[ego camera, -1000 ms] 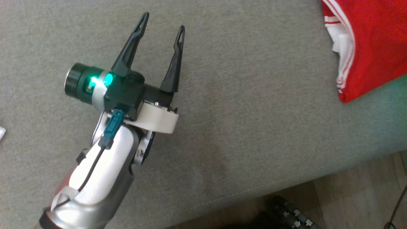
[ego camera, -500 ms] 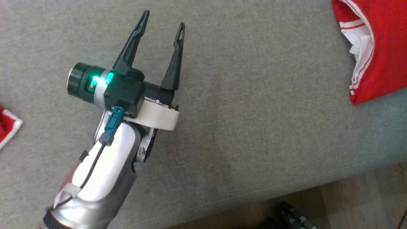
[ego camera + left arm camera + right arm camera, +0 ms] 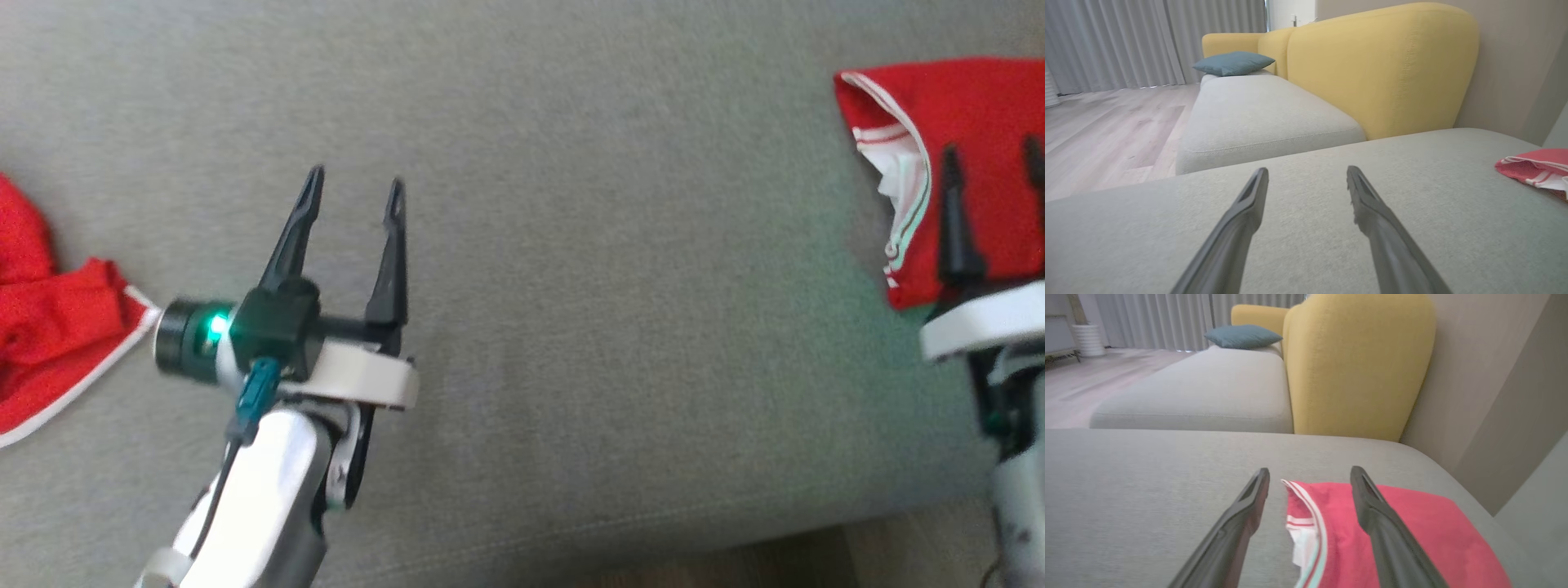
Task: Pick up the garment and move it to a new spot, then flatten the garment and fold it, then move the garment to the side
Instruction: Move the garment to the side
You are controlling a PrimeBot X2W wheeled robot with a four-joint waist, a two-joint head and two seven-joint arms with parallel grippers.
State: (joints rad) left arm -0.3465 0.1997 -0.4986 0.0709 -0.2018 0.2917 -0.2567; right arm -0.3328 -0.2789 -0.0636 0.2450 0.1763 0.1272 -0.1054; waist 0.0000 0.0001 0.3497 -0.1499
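The folded garment (image 3: 980, 98) and right hand (image 3: 991, 149) run off the right edge

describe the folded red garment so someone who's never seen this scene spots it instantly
Find the wide grey sofa cushion. On its right side, where the right hand points, lies the folded red garment. Unlike the crumpled red cloth on the left, it lies flat with straight edges, white stripes showing at its open side.

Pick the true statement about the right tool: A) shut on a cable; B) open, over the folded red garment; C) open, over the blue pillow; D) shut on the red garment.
B: the right tool stands spread wide, gripping nothing, over the folded red garment, which lies flat.
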